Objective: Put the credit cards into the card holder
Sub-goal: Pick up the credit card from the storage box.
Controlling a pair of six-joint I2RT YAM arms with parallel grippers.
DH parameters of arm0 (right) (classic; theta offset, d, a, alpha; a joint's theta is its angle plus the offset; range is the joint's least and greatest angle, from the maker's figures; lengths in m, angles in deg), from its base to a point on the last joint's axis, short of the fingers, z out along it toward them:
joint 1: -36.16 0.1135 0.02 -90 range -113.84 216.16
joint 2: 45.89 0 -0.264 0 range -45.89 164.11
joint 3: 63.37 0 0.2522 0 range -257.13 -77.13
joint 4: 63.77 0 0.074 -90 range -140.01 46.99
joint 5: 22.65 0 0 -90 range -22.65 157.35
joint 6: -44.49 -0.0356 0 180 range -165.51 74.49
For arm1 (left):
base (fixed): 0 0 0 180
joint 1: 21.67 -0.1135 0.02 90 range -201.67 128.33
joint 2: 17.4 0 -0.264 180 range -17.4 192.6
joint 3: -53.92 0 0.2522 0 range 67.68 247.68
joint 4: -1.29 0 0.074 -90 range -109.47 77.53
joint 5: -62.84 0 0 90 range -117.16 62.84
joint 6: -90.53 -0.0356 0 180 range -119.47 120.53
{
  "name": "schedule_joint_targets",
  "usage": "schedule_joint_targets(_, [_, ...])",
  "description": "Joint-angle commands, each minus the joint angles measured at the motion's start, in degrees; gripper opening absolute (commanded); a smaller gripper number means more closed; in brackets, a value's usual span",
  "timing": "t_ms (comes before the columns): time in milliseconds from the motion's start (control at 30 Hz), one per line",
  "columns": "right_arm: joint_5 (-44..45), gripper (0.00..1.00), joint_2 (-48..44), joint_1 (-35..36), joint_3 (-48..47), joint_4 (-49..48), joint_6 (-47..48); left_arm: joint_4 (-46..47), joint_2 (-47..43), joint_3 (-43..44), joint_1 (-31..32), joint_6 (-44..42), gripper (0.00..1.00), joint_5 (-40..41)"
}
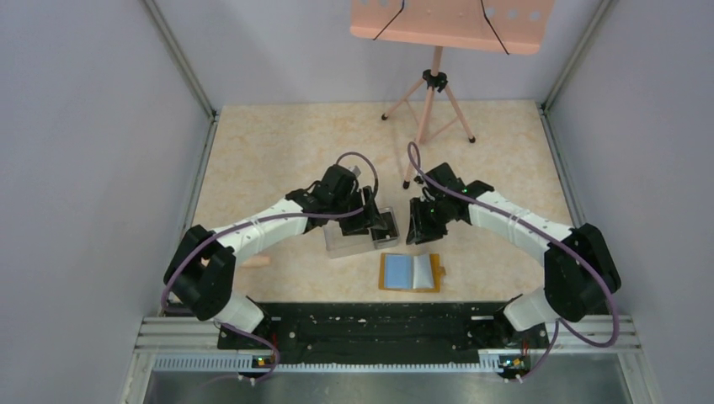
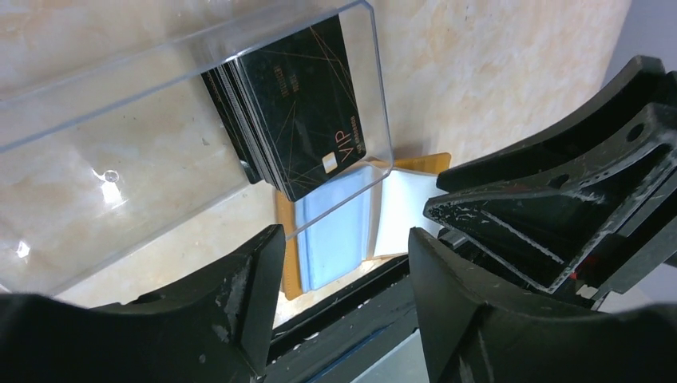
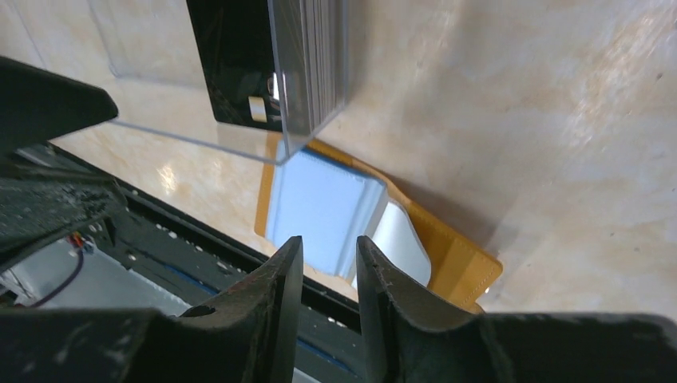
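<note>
Setting: I am two black-and-white arms reaching inward over a beige marbled tabletop (image 1: pixel 278 151). My end effectors meet near its middle, and a pink music stand (image 1: pixel 446 25) stands behind.
Cards: a stack of black credit cards (image 2: pixel 299 104) stands on edge, packed against one end of a clear plastic box (image 2: pixel 120 159). The front card reads VIP in gold. No card is out of the box yet.
Card holder: an orange wallet (image 1: pixel 410 272) lies open and flat, just nearer my bases than the box. Its blue-grey pockets face up, ready to take a card.
Left end effector (image 2: pixel 347 307): the fingers are wide apart and hold nothing, poised at the card end of the box. I judge this to be the approach for drawing out a card.
Right end effector (image 3: pixel 329 299): the fingers are almost together with a thin gap, and empty. It hangs just beyond the wallet and points down at it, likely on its way to the card end of the box.
Overhead view alone: gives the layout, with the box left of centre, the wallet beside it and both end effectors close together.
Left wrist view alone: shows the card face and the thickness of the stack, with my right end effector alongside.
Right wrist view alone: shows the edges of the wallet's pockets. The box corner overlaps the wallet here, and I cannot tell whether they touch.
</note>
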Motion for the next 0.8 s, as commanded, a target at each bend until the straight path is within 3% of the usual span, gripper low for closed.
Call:
schedule_joint_targets(0, [-3.19, 0.33, 2.85, -2.72, -5.65, -2.01, 1.69, 4.23, -1.79, -0.91, -1.29, 1.69, 0.62, -0.34])
schedule_joint_targets(167, [-4.36, 0.38, 7.53, -2.9, -9.28, -2.93, 2.31, 3.77, -0.33, -0.37, -1.93, 2.53, 0.54, 1.45])
schedule_joint_targets(367, [-5.23, 0.36, 11.96, -2.9, -10.65, -5.16, 1.36, 1.56, 4.57, 2.14, -1.93, 2.95, 0.41, 2.43])
schedule_joint_targets(767, [-11.38, 0.14, 13.54, -2.37, -7.83, -9.92, -1.46, -1.69, 9.94, 5.46, -1.76, 1.91, 0.38, 5.4])
